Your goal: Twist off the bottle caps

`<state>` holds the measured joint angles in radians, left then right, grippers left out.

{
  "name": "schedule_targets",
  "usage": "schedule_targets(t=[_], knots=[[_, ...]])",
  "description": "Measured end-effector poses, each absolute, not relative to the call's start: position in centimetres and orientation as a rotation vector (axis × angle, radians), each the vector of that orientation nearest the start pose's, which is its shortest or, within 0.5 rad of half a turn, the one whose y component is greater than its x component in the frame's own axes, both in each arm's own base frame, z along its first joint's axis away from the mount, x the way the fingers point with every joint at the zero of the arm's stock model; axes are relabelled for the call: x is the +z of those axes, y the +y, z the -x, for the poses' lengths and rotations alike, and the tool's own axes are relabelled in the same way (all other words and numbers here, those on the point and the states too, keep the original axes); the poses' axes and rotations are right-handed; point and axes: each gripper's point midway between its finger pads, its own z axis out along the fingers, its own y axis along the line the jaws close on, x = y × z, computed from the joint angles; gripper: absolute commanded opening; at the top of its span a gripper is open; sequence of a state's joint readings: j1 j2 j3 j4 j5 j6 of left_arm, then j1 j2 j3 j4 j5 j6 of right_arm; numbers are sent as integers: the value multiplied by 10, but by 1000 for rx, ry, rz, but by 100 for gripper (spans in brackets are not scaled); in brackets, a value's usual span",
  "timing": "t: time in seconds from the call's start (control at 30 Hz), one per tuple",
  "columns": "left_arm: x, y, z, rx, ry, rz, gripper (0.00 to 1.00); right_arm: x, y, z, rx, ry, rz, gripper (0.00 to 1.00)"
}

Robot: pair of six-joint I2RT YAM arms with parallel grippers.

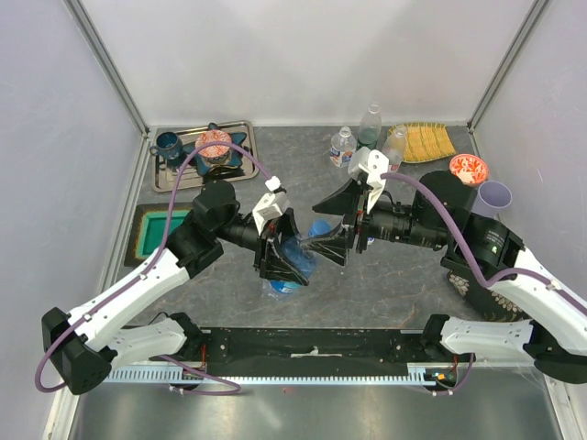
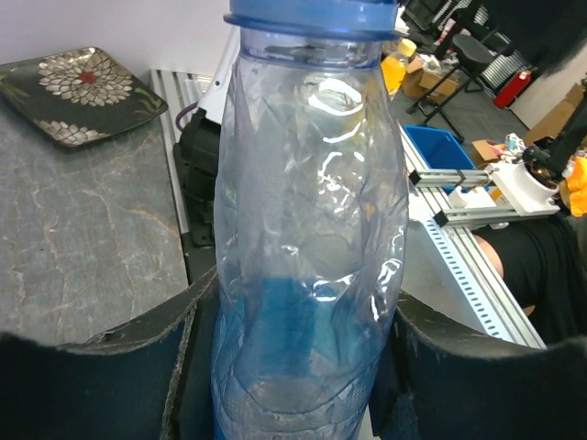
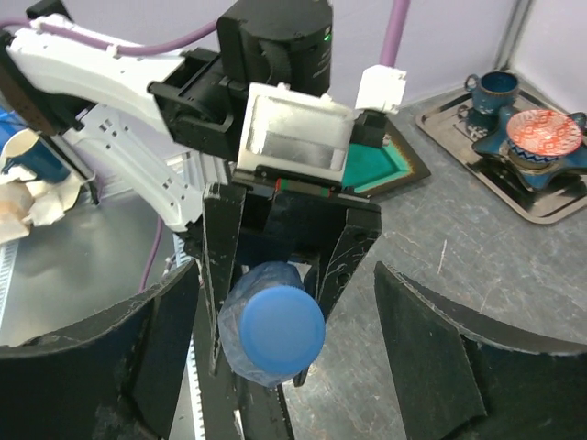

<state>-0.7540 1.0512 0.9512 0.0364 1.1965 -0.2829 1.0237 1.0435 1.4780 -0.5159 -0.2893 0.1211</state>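
Blue-tinted bottle (image 1: 317, 229) sits tipped at the centre of the top view, clamped round its body by your left gripper (image 1: 286, 261) so it cannot spin. Your right gripper (image 1: 337, 229) faces it, jaws spread clear either side of the blue cap (image 3: 271, 328), apparently ready to close and twist.

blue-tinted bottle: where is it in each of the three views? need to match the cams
Top external: the blue-tinted bottle sits near the centre of the picture.
Left wrist: it fills the middle, its blue cap at the top edge.
Right wrist: lower centre, cap facing the camera.
Shared landmark: the left hand clamped on the bottle's body, visible in all three.
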Motion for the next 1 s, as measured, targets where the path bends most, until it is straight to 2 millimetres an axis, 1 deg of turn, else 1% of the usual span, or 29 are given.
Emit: schedule_targets(t=[0.13, 0.17, 0.33, 0.5, 0.53, 0.57, 0.6, 0.7, 0.8, 1.0], knots=[[326, -305, -85, -1658, 1360, -1344, 52, 449, 300, -129, 1071, 1496, 895, 91], [324, -306, -88, -1642, 1373, -1331, 53, 452, 298, -132, 1062, 1500, 870, 95], [320, -312, -107, -1546, 1420, -1253, 54, 467, 286, -154, 997, 1520, 695, 97], [317, -317, -141, -1378, 1490, -1107, 54, 476, 271, -178, 932, 1555, 474, 96], [315, -318, -153, -1316, 1511, -1056, 54, 477, 268, -183, 923, 1564, 427, 96], [314, -319, -159, -1282, 1519, -1033, 54, 477, 266, -187, 913, 1576, 382, 95], [312, -319, -169, -1213, 1536, -985, 54, 476, 263, -192, 900, 1587, 336, 95], [307, -318, -187, -1068, 1563, -897, 54, 473, 258, -205, 868, 1618, 223, 93], [302, -314, -203, -917, 1587, -814, 53, 463, 260, -218, 832, 1656, 139, 91], [298, -305, -221, -702, 1598, -714, 53, 442, 271, -237, 778, 1718, 55, 86]])
